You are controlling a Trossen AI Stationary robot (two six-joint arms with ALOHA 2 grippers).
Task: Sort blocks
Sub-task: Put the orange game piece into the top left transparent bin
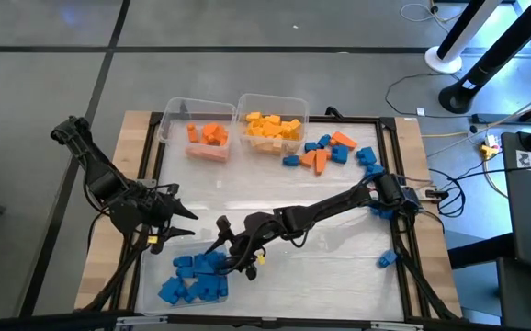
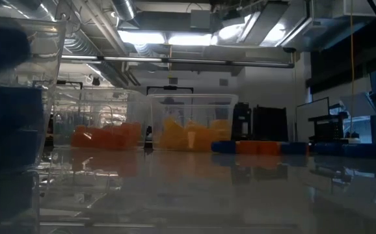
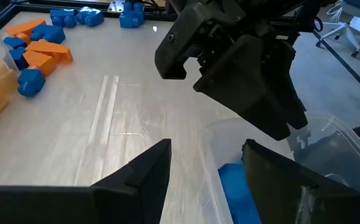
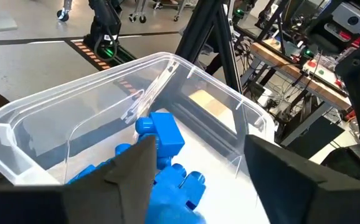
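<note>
High view: the right end effector (image 1: 233, 253) hangs over the rim of the clear bin (image 1: 146, 276) at the near left of the surface (image 1: 339, 257), the bin that holds the blue blocks (image 1: 192, 276). In the right wrist view its fingers (image 4: 292, 180) stand spread, and a blue block (image 4: 166, 134) sits just past them above the heap in the bin, apparently free of the grip, so I judge this to be the drop-off of one blue piece. The left end effector (image 1: 178, 216) waits just beside the same bin, fingers parted and empty, as the left wrist view also shows.

The sorting looks partly done. An orange bin (image 1: 201, 138) and a yellow bin (image 1: 273, 129) stand at the far edge, each already carrying pieces. A loose cluster of orange and blue blocks (image 1: 325, 152) lies just beside the yellow bin, with more blue blocks (image 1: 371, 161) strung along the right rail and one stray blue block (image 1: 387, 260) near the right front.

The next move, as I read it, calls for the right arm to lift clear of the bin wall and swing back toward the loose cluster to take another piece.

What stands in the way: the bin's rim lies close under the right end effector, and the left arm sits near enough that the two could crowd each other over the blue bin. The clustered pieces touch one another, so a clean single pick may be awkward.
</note>
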